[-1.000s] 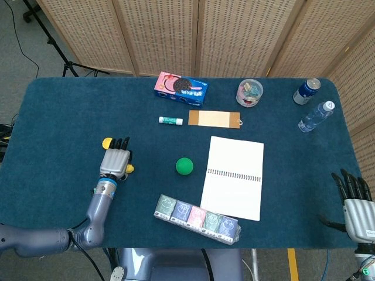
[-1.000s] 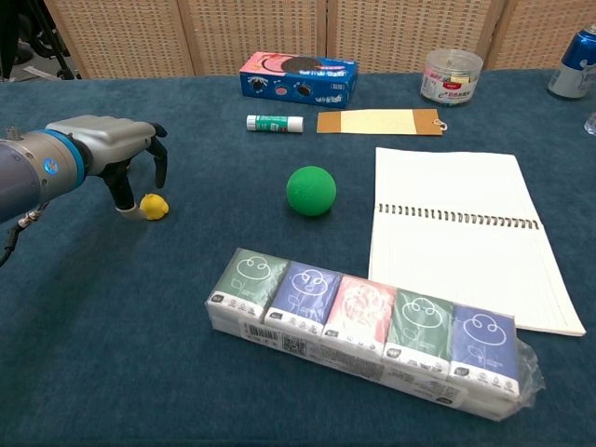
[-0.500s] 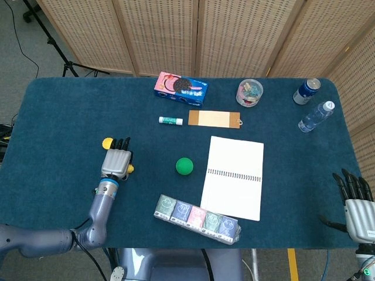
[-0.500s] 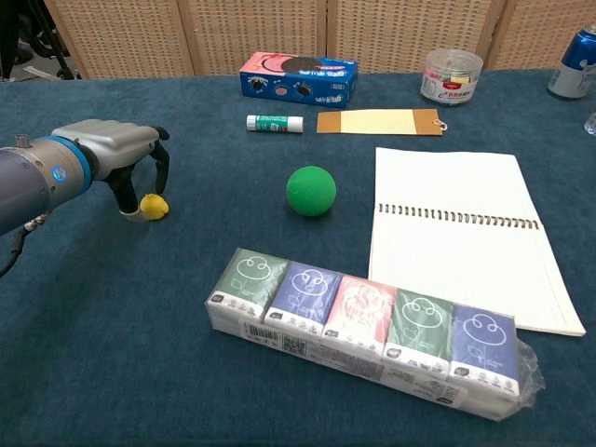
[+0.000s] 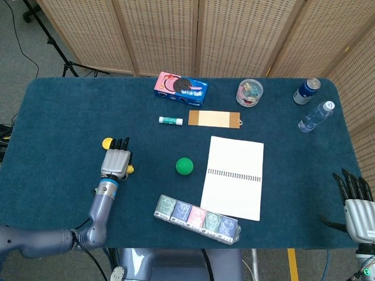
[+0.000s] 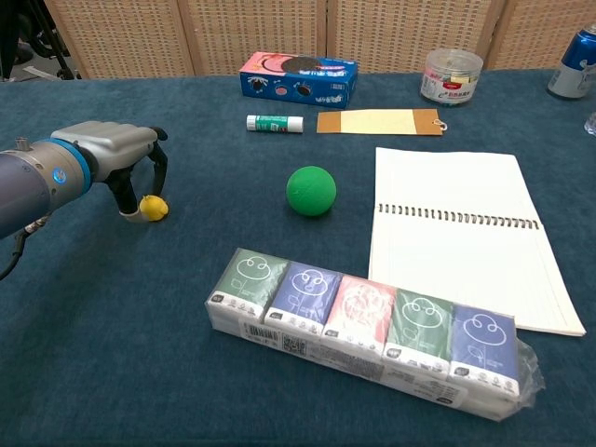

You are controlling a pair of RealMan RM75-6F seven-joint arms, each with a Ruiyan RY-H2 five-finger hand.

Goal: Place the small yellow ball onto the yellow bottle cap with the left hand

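Currently: grasp stage | left hand [image 6: 116, 154] arched over ball [image 6: 153, 207], fingers apart, thumb touching it, not clamped | ball on worktop [image 5: 64, 111] | cap [image 5: 107, 142] just beyond hand | placing left

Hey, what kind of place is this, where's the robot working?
Probably an indoor lab or test room: a table under blue cloth, woven folding screens closing it off, a tripod on the floor, and unrelated props like a notebook and cookie box.

A round green ball [image 6: 310, 191] sits left of an open white spiral notebook [image 6: 461, 233]; a plastic-wrapped, apparently tissue, multipack [image 6: 368, 321] lies nearer.
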